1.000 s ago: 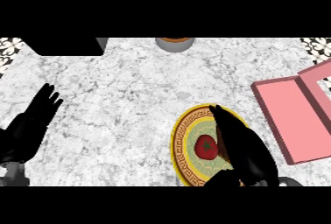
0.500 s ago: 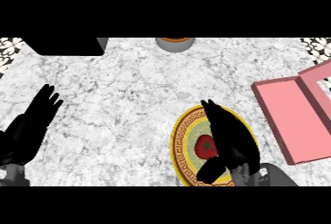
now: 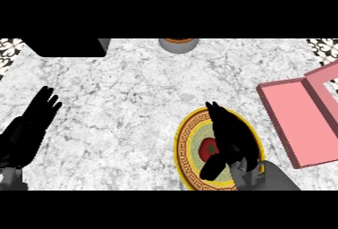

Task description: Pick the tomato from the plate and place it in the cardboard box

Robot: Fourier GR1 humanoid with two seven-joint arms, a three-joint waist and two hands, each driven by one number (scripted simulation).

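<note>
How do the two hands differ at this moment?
The right hand lies over the plate, partly covering the tomato; the left hand rests over bare counter at the view's left. The right thumb curls toward the tomato; the left fingers stay straight. Both are black.

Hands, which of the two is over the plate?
The right hand, fingers together above the yellow-rimmed plate and tomato; the left hand rests open at the left edge.

Bright, even, flat light across marble counter (image 3: 132,98); no clear source direction, no glare. Almost no cast shadows. Right hand (image 3: 228,138) and left hand (image 3: 30,127) read as solid black, no surface detail. No motion blur or visible edge distortion.
</note>
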